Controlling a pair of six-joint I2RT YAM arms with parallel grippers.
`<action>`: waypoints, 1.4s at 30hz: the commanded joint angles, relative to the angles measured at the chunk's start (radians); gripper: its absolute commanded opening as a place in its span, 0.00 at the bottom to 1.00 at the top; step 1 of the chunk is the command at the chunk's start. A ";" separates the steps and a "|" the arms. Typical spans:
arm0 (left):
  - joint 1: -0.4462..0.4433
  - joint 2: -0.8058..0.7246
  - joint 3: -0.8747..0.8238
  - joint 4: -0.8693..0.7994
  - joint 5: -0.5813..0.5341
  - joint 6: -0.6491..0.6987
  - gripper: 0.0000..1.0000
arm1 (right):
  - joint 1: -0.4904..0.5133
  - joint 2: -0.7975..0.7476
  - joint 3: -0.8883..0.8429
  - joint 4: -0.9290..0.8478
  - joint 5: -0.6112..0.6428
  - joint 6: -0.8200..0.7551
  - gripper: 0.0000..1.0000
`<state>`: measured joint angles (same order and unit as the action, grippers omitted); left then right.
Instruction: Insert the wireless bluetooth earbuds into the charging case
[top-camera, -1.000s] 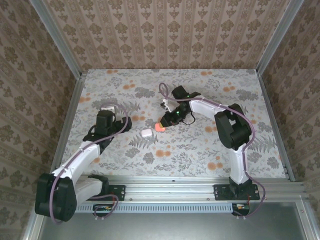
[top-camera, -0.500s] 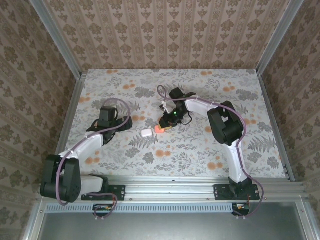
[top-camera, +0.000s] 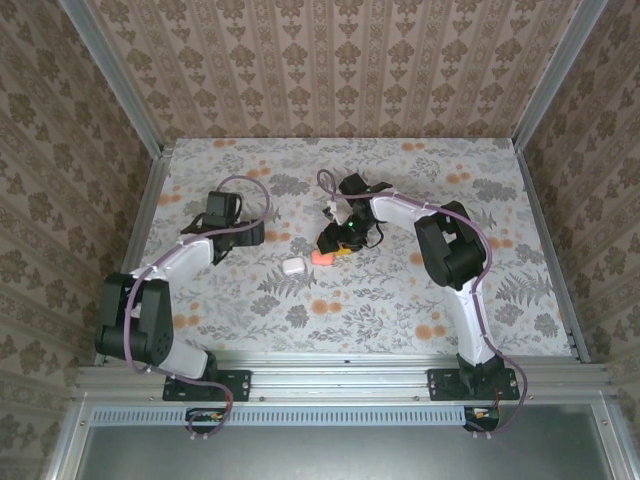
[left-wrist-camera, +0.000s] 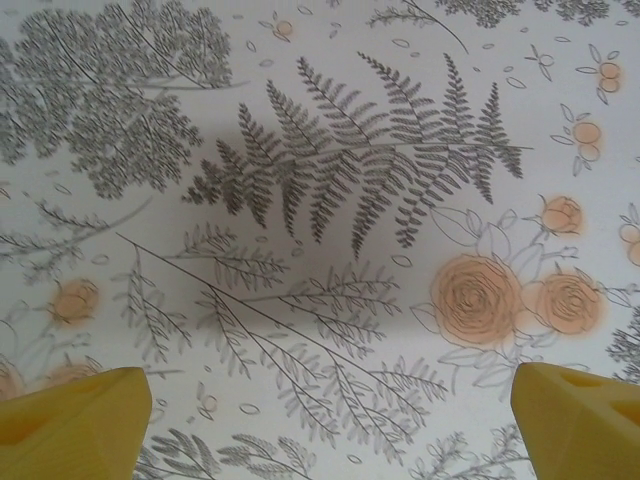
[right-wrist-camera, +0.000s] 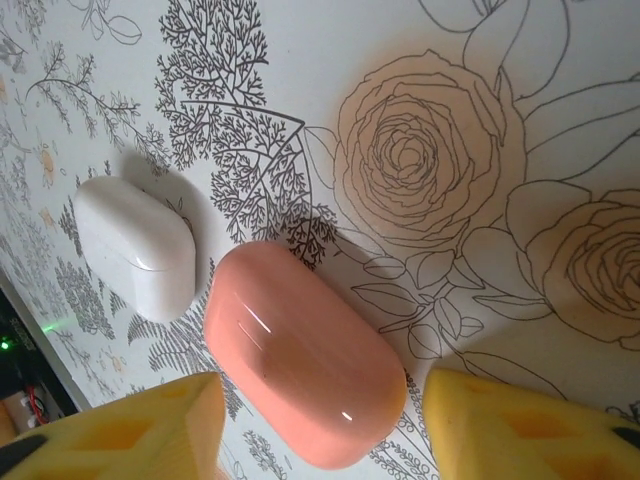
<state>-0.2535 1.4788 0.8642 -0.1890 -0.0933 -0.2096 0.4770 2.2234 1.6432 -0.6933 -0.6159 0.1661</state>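
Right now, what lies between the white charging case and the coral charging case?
Only a narrow bare strip of flowered table cover. The right wrist view shows the white charging case and coral charging case apart.

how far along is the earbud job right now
Looks done: the coral case and the white case both lie shut on the tablecloth, though whether the buds are inside cannot be told. In hand: nothing. The right gripper stands open astride the coral case, and the left gripper is open above the tablecloth. Left: possibly only pulling the arms back.
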 joint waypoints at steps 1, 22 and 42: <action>0.007 0.006 0.040 -0.038 -0.067 0.075 0.94 | -0.020 -0.049 -0.016 -0.030 0.116 0.018 0.62; 0.204 -0.245 -0.295 0.401 -0.151 0.122 1.00 | -0.250 -0.706 -0.673 0.615 0.685 0.060 1.00; 0.242 -0.214 -0.539 0.880 -0.073 0.189 1.00 | -0.316 -0.977 -1.193 1.222 0.936 -0.157 1.00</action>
<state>-0.0177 1.2522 0.3481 0.5945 -0.1871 -0.0475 0.1772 1.2625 0.4950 0.4118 0.2665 0.0422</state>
